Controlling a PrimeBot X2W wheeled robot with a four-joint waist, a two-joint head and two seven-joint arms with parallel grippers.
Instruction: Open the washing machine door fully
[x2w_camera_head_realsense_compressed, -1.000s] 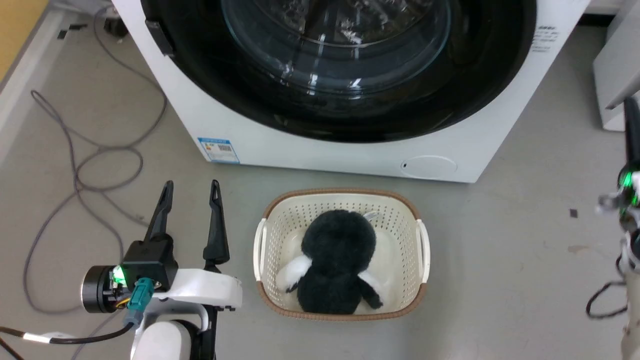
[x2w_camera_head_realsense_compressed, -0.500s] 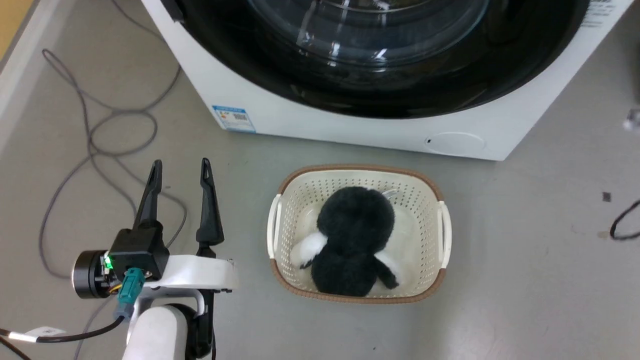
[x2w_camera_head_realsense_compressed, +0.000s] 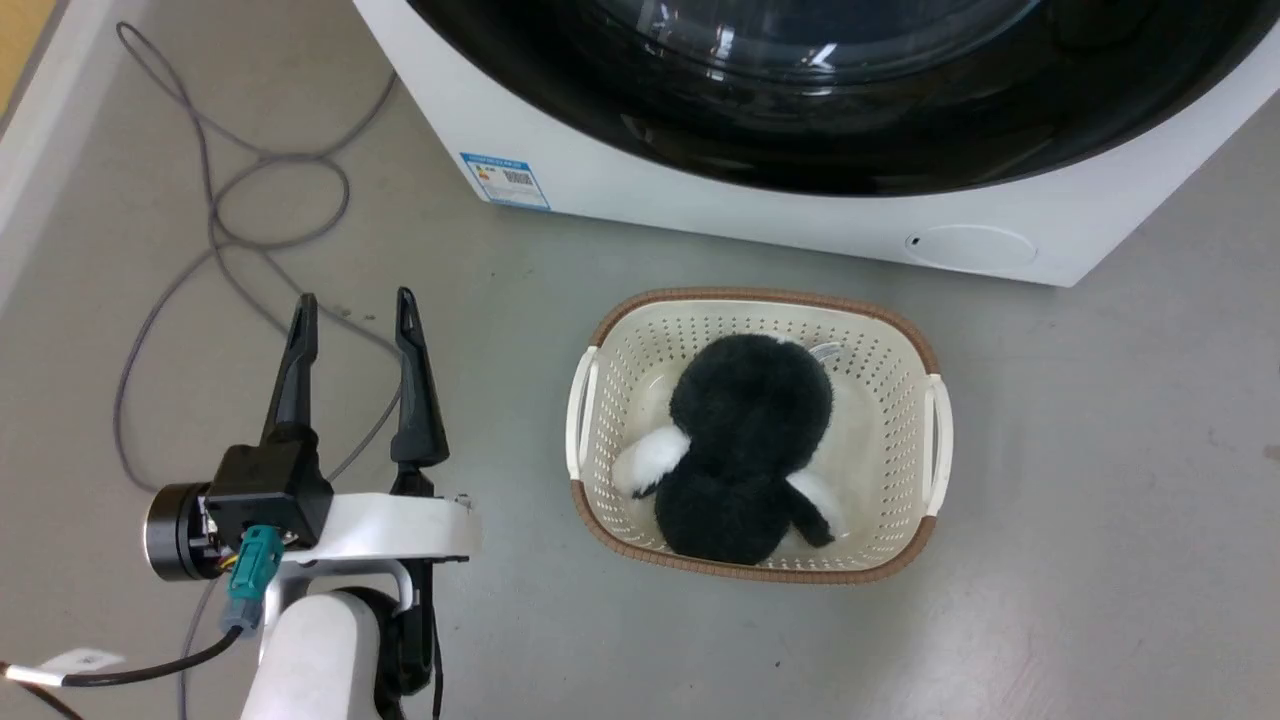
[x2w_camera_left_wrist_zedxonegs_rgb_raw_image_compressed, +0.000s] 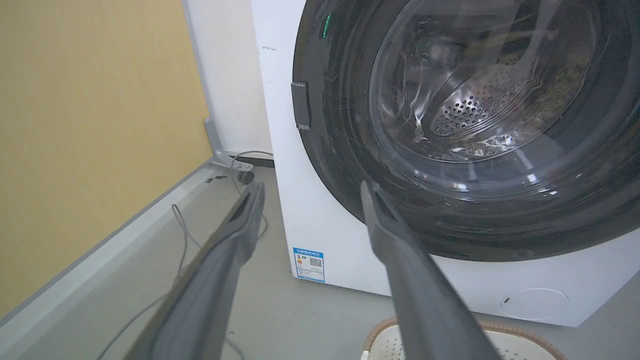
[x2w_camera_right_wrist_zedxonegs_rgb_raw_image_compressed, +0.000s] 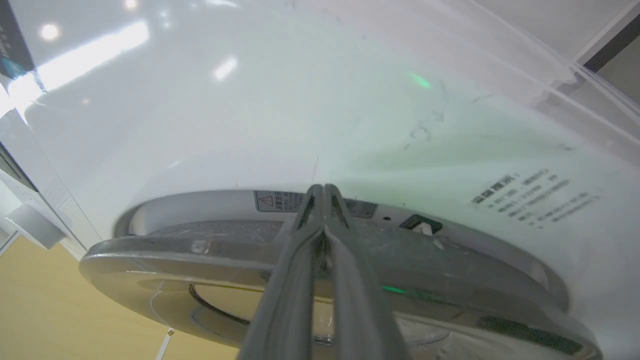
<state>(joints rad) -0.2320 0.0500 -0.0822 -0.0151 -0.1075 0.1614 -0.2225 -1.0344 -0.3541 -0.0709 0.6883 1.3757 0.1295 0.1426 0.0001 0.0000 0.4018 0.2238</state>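
Washing machine door (x2w_camera_head_realsense_compressed: 850, 120) sits at the top of the head view, a glossy black ring on the front of the white washing machine (x2w_camera_head_realsense_compressed: 760, 215). In the left wrist view the door (x2w_camera_left_wrist_zedxonegs_rgb_raw_image_compressed: 340, 150) looks flat against the machine's front (x2w_camera_left_wrist_zedxonegs_rgb_raw_image_compressed: 280, 175), and the perforated steel drum (x2w_camera_left_wrist_zedxonegs_rgb_raw_image_compressed: 465, 107) shows through its bulging glass. A blue label (x2w_camera_head_realsense_compressed: 505, 180) is stuck low on the front panel near one corner, and a round filter cap (x2w_camera_head_realsense_compressed: 970, 245) sits near the other.

On the grey floor (x2w_camera_head_realsense_compressed: 1100, 500) just in front of the machine stands a cream basket (x2w_camera_head_realsense_compressed: 760, 297) with a brown rim, holding a black and white plush toy (x2w_camera_head_realsense_compressed: 750, 450). A grey cable (x2w_camera_head_realsense_compressed: 346, 190) loops over the floor beside the machine.

The left gripper (x2w_camera_head_realsense_compressed: 354, 306) hovers over the floor beside the basket, well apart from the door. Its fingers (x2w_camera_head_realsense_compressed: 410, 400) are spread wide with nothing between them.

In the right wrist view the right gripper (x2w_camera_right_wrist_zedxonegs_rgb_raw_image_compressed: 323, 189) lies across the door's outer rim (x2w_camera_right_wrist_zedxonegs_rgb_raw_image_compressed: 200, 255), seen edge-on. Its fingers (x2w_camera_right_wrist_zedxonegs_rgb_raw_image_compressed: 290, 290) are pressed together with nothing between them. The tips reach the gap between the rim and the machine's white front (x2w_camera_right_wrist_zedxonegs_rgb_raw_image_compressed: 300, 100), where a warning label (x2w_camera_right_wrist_zedxonegs_rgb_raw_image_compressed: 272, 201) shows. Whether the tips touch the door or the panel I cannot tell.
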